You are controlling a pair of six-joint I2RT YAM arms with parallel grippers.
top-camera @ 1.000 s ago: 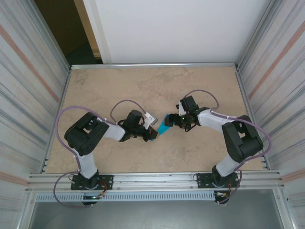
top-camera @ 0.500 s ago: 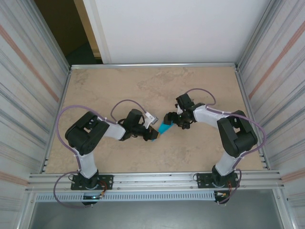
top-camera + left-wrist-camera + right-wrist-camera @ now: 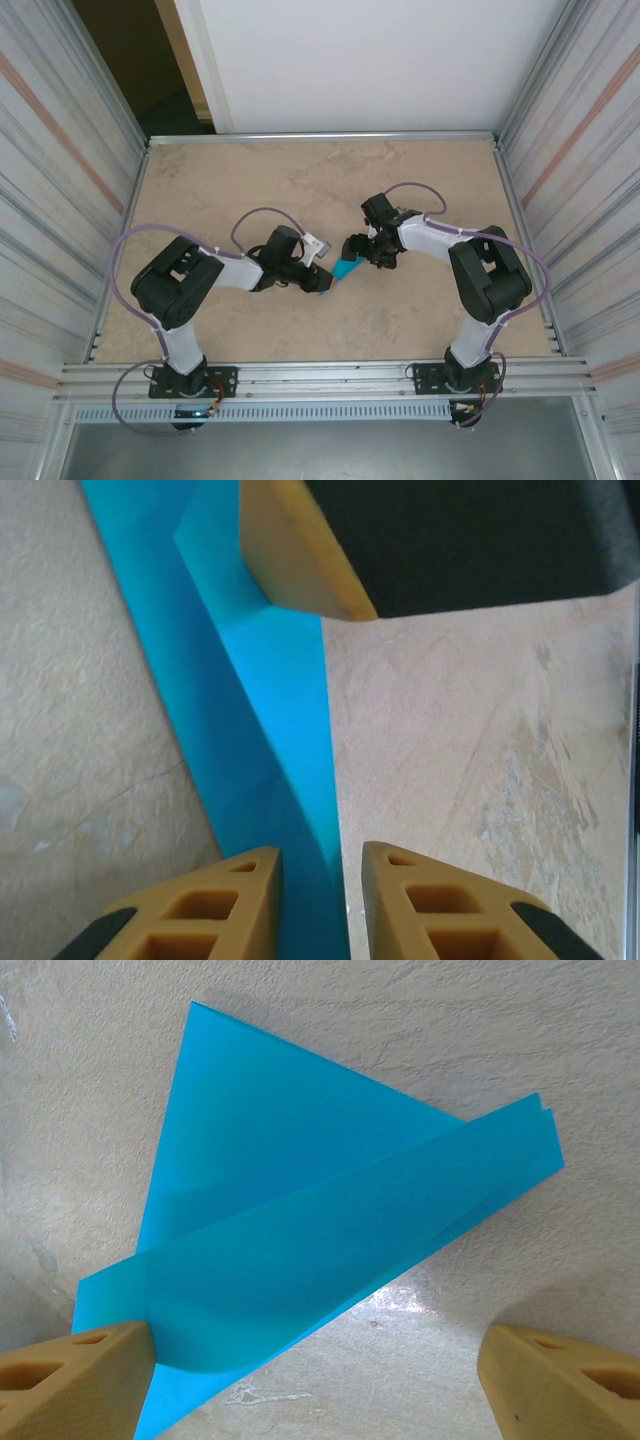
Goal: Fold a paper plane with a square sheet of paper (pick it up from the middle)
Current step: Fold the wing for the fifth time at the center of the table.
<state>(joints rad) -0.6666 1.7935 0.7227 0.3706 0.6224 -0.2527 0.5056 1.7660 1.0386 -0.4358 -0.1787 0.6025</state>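
Turquoise paper plane [image 3: 300, 1220], between left gripper [image 3: 318, 860], right gripper [image 3: 315, 1345]

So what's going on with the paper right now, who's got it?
Nobody is gripping it. The paper lies in the middle of the table, already folded into a narrow pointed shape, with one flap seeming to stand up off the surface. The left gripper straddles one long edge, jaws slightly apart and not pinching. The right gripper hangs over the paper from the other side, jaws wide open.
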